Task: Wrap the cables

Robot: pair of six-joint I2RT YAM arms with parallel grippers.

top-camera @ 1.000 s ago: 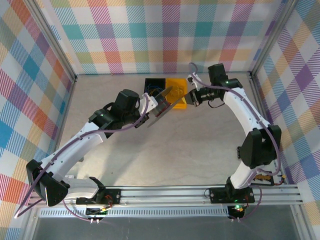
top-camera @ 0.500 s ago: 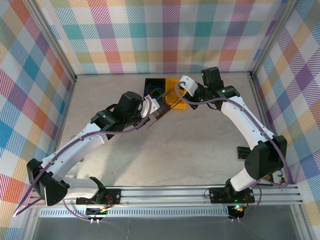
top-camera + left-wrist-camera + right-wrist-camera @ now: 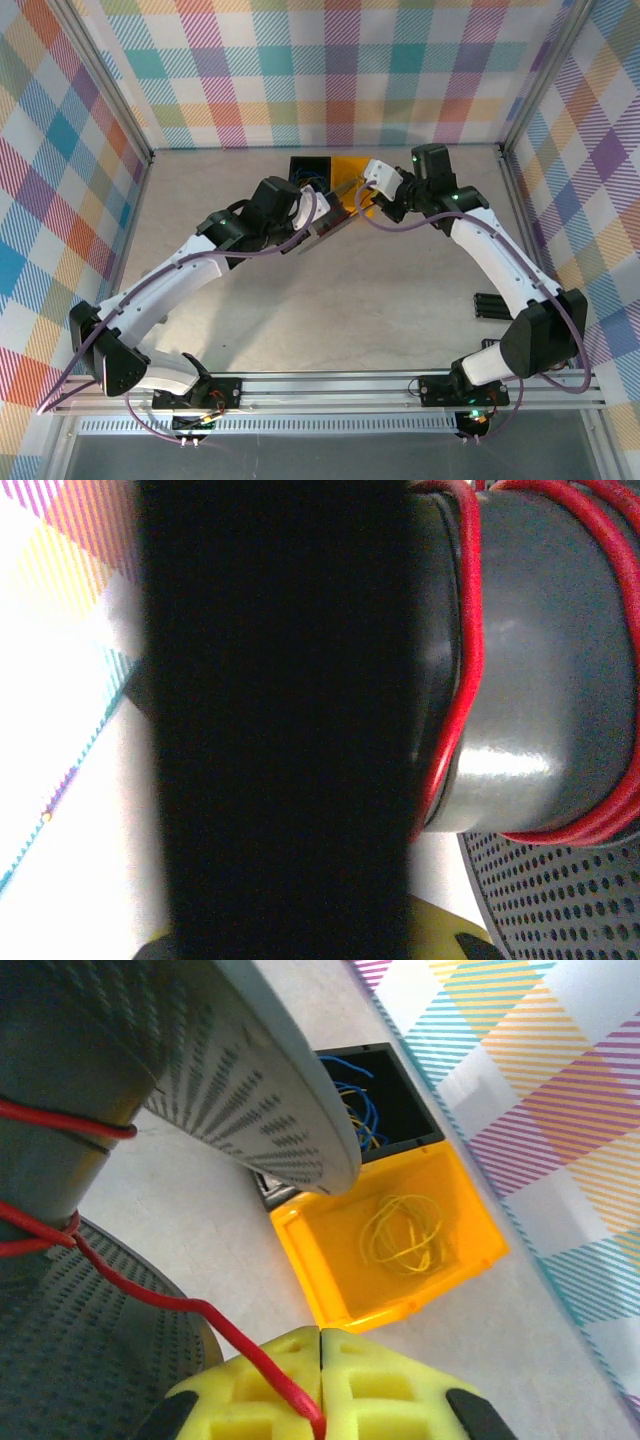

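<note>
Closest in the right wrist view: right gripper, yellow pads pressed together and pinching the red cable right at the seam. Probably grips it this way to pull the line tight and steer it onto the spool. From the pads, climbs to the grey middle of the spool and loops round it a few times. Sits there between two grey plates full of little holes, likely made to stop the loops from sliding off. In the left wrist view, looks straight at that same grey middle with red turns on it, past a big dark shape up close, too dark to name. In the top view, left gripper seems clamped on the spool, lifting it off the table and tilting it, most likely to give the other gripper room to go round. Meets the right gripper just beside the spool, near the back of the table. Farther back: yellow bin with a loose yellow strand curled inside, touching a black box with blue strands in it. Probably holds the other cables there, sorted by colour, out of the way but near. Farthest: checked wall in many colours. Shows no brand, label or writing to read anywhere.
</note>
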